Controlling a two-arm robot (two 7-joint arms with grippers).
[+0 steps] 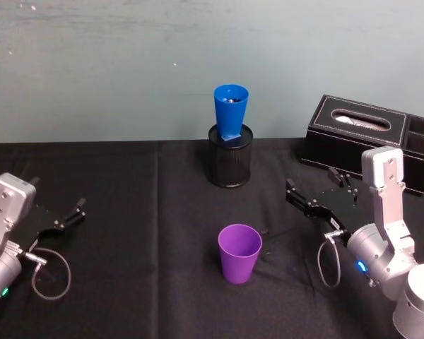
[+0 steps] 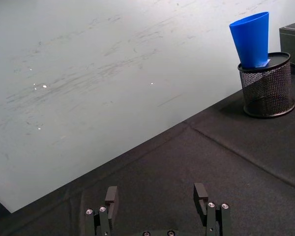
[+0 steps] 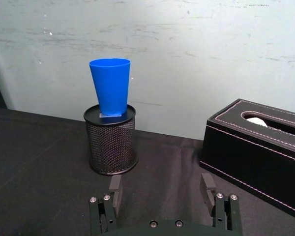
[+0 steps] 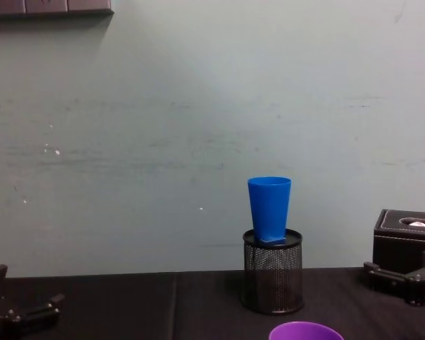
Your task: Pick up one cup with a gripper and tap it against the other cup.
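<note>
Two cups in play, neither held yet. I read this as the very start: the pick-up step, nothing grasped.

The purple cup [image 1: 239, 252] stands upright, mouth up, on the black tabletop [image 1: 127, 212], near the front centre. It is a plain tapered tumbler, wide at the rim, narrow at the base, and looks empty. In the chest view I get just its rim [image 4: 306, 331] at the bottom edge.

The blue cup [image 1: 230, 111] is also tapered and smooth. It sits mouth up with its narrow base set on top of a black mesh pen holder [image 1: 230, 157], farther back near the wall, well apart from the purple one. Its rim stands clear above the holder.

My right gripper [image 1: 312, 208] hovers low over the tabletop to the right of the purple cup, near it but apart. The fingers [image 3: 115, 189] are spread wide with nothing between them. It faces the pen holder and blue cup, with a black tissue box [image 1: 367, 138] just to its right.

My left gripper [image 1: 67, 217] hovers far left above the tabletop, fingers [image 2: 111, 195] apart and empty, idle.

Next move, as I judge it: swing the right gripper left to the purple cup, close on its wall, then lift. The blue cup is perched high, so the tap needs a raise first. A light touch too, since that cup may tip off the holder.
</note>
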